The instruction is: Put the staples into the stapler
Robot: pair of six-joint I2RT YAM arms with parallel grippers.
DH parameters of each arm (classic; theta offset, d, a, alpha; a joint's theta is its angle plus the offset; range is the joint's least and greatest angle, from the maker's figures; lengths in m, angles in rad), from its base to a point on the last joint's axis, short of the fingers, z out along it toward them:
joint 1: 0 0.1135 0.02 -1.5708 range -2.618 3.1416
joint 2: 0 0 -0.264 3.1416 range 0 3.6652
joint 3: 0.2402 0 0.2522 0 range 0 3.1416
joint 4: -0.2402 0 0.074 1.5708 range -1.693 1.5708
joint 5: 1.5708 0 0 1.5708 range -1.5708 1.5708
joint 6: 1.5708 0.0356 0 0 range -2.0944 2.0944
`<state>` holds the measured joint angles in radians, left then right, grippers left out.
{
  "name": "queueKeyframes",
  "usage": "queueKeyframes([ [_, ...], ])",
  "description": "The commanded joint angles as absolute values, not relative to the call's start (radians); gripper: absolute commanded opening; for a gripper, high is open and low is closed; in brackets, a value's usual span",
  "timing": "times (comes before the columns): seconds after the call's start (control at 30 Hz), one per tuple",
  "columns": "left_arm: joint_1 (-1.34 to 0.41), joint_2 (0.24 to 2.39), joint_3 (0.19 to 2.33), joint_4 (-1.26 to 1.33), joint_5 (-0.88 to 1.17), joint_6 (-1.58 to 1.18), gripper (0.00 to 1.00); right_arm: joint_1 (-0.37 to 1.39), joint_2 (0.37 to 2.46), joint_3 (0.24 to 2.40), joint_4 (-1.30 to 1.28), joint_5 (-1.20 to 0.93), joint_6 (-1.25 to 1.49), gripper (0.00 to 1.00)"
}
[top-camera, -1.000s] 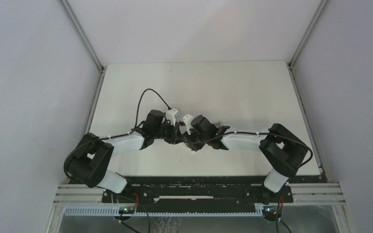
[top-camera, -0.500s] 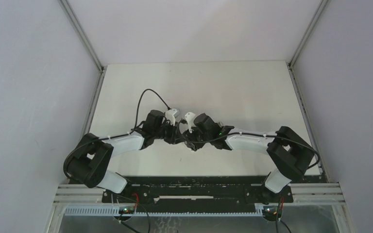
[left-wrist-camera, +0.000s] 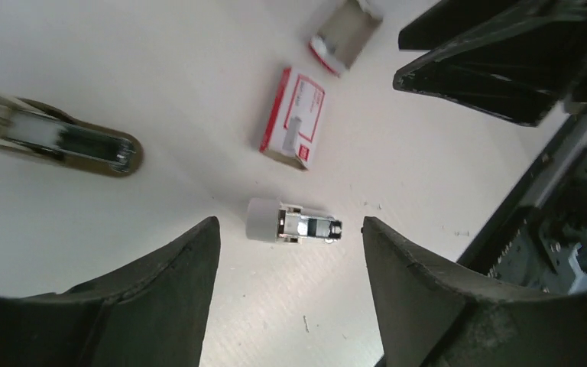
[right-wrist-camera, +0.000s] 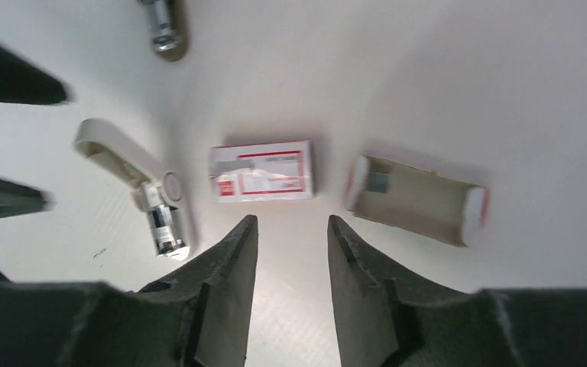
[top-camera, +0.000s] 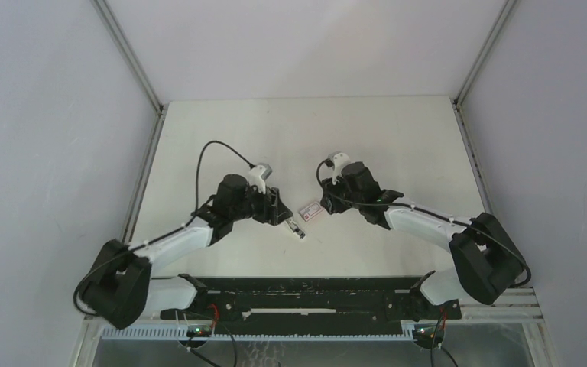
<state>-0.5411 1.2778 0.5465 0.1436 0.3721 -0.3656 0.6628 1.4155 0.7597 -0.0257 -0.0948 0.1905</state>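
Note:
The staples box (right-wrist-camera: 264,170) is a red sleeve with a white label, lying flat on the table (top-camera: 397,145). Its slid-out tray (right-wrist-camera: 416,199) lies separately beside it. Both also show in the left wrist view, the sleeve (left-wrist-camera: 294,118) and the tray (left-wrist-camera: 344,34). A small white stapler (left-wrist-camera: 290,222) with a metal magazine lies on its side, also seen as the stapler (right-wrist-camera: 145,195). My left gripper (left-wrist-camera: 290,225) hovers over it, open and touching nothing. My right gripper (right-wrist-camera: 290,225) is open and empty just short of the sleeve.
A dark brown oval piece (left-wrist-camera: 69,141) with a metal and white insert lies left of the stapler, seen again as the brown piece (right-wrist-camera: 164,27). In the top view the sleeve (top-camera: 311,210) lies between the left gripper (top-camera: 281,208) and the right gripper (top-camera: 327,200).
The two grippers were huddled together over the items; they have drawn apart, the left gripper has opened, and the stapler and box now lie uncovered on the table.

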Motion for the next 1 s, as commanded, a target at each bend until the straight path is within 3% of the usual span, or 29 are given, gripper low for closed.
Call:
queueKeyframes([
  [0.0,-0.545,1.066,0.52,0.104,0.178,-0.369,0.73,0.582,1.427,0.799,-0.067,-0.043,0.298,0.36],
  [0.2,-0.546,0.756,0.462,0.045,-0.207,-0.379,0.81,0.558,1.533,0.909,-0.171,0.028,0.353,0.3],
  [0.43,-0.545,0.588,0.33,0.072,-0.426,-0.321,0.82,0.56,1.632,0.986,-0.251,0.137,0.493,0.27],
  [0.97,-0.546,0.579,0.348,0.041,-0.394,-0.325,0.82,0.622,1.737,1.024,-0.253,0.221,0.652,0.2],
])
